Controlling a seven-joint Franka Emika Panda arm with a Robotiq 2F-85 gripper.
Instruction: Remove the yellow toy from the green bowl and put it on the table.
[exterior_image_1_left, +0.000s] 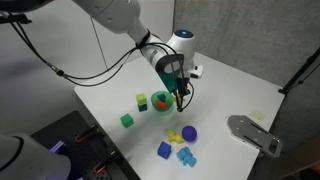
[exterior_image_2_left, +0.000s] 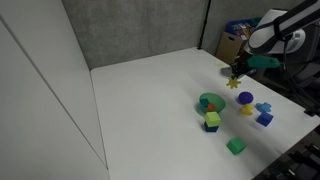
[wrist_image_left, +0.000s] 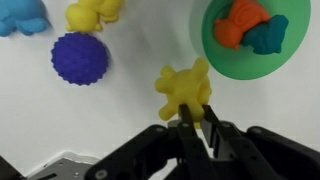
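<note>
Your gripper (wrist_image_left: 190, 120) is closed on the yellow toy (wrist_image_left: 183, 88), pinching its lower knob between the fingers. The toy is outside the green bowl (wrist_image_left: 225, 58), held well above rim height and over the white bench (wrist_image_left: 130, 110). An orange piece (wrist_image_left: 238, 25) and a teal piece (wrist_image_left: 268, 35) lie in the bowl. Farther out lie a purple spiky ball (wrist_image_left: 80, 58), another yellow piece (wrist_image_left: 92, 12) and a light-blue toy (wrist_image_left: 20, 15).
</note>
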